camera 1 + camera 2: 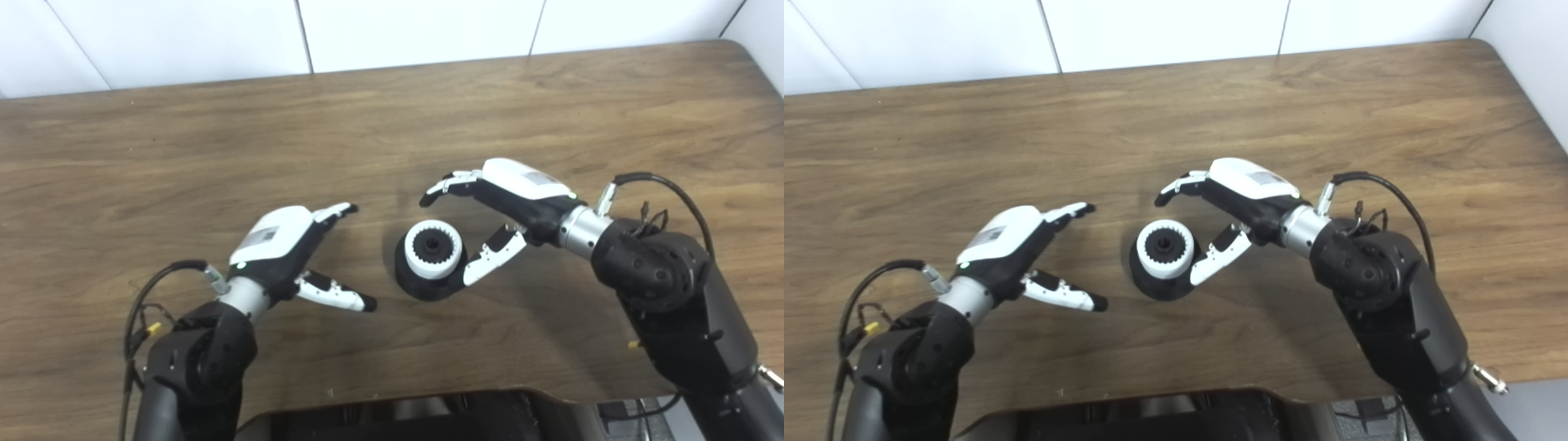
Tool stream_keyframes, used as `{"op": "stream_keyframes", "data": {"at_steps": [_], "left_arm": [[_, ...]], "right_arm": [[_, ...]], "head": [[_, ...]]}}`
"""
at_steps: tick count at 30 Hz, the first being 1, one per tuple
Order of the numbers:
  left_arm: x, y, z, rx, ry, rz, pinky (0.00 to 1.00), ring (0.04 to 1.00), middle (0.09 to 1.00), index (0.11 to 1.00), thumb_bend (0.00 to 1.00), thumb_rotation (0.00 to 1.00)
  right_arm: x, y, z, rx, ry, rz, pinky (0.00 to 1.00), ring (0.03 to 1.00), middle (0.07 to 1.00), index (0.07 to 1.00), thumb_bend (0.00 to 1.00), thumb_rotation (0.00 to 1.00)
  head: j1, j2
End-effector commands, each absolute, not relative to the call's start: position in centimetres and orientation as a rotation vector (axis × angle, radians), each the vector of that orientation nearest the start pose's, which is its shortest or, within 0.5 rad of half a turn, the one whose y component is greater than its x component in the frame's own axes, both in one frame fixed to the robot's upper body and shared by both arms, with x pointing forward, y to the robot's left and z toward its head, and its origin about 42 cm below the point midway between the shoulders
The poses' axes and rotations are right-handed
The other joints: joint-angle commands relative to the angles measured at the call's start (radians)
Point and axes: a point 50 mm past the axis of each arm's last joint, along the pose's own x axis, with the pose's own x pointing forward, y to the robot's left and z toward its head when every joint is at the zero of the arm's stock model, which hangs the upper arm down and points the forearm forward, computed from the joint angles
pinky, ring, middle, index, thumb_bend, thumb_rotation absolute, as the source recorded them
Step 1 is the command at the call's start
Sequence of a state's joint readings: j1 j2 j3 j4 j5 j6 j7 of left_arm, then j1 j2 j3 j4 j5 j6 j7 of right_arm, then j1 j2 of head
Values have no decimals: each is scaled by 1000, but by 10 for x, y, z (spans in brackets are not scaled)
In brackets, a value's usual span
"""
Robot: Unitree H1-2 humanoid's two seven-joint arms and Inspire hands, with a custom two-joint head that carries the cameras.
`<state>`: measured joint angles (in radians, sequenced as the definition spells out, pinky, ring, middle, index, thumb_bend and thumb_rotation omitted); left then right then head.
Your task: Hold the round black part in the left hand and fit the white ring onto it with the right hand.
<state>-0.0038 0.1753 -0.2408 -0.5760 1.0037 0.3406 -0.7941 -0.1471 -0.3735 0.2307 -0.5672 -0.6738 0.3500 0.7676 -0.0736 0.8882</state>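
**Spotter:** Where are things?

**Me:** The white ring (433,250) sits on the round black part (429,274), which stands on the counter (184,159), between my hands. My left hand (294,254) is spread wide and empty, just beside it. My right hand (490,214) is also wide, holding nothing, fingers arched over the far side, thumb near the base

**Spotter:** Risk?

**Me:** I judge that thumb could nudge the base and slide it, since nothing grips it. I can't tell if the ring is fully seated, so a bump might tilt it

Ring (433,248) sits on the part (422,283) (mid-table (184,153)), between both hands
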Motion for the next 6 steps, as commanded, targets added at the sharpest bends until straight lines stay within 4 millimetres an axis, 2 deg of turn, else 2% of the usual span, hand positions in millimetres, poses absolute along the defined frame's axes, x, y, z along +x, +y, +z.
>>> {"op": "stream_keyframes", "data": {"at_steps": [1,6], "left_arm": [[248,189,216,1098,2,-476,826,896,911,929,1000,415],[248,202,224,1084,-17,-455,780,875,904,919,1000,416]], "right_arm": [[279,-220,256,-1074,-136,600,874,907,877,835,1000,460],[280,-232,267,-1059,-115,595,854,921,910,891,1000,473]], "head": [[-1,0],[-3,-5]]}}
